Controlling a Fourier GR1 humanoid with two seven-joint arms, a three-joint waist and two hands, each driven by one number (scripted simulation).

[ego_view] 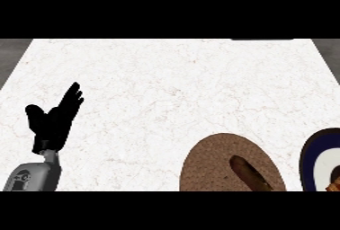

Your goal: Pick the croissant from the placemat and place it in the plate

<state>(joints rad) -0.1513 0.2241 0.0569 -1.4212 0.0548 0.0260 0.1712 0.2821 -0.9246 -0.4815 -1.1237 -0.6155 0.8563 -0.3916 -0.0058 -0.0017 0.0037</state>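
Observation:
The croissant point(251, 174), a dark brown elongated piece, lies slantwise on the round brown placemat point(206, 166) at the lower middle-right of the counter. Right of the placemat, cut by the view's edge, sits the plate point(309, 157) with a dark blue rim and a white centre. A small dark and brownish shape point(335, 179) shows at the plate's lower right; what it is cannot be told. My left hand point(53, 121) rests open at the far left, fingers up, well away from the placemat and holding nothing. My right hand does not show.
The white marble counter point(172, 90) stretches from the placemat to the far edge. Grey floor shows beyond its left and right top corners.

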